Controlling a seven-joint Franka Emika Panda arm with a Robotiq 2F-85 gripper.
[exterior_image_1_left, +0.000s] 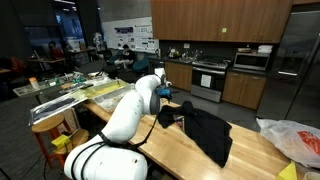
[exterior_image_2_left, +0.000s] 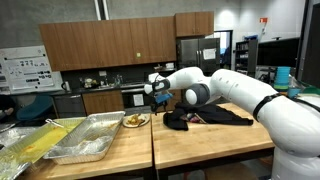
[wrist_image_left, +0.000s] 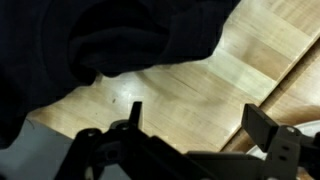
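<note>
In an exterior view the gripper (exterior_image_1_left: 165, 92) hovers above the wooden table (exterior_image_1_left: 250, 150), near one end of the crumpled black garment (exterior_image_1_left: 205, 132). In an exterior view a plate of food (exterior_image_2_left: 133, 121) sits just to the left of it. In the wrist view the fingers (wrist_image_left: 262, 128) stand wide apart over bare wood. A descent here would likely strike the table or pinch only a loose hem, which could slip.

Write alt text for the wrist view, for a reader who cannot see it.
The open gripper hangs above a light wooden table, holding nothing. A black cloth lies crumpled across the upper left of the picture.
</note>
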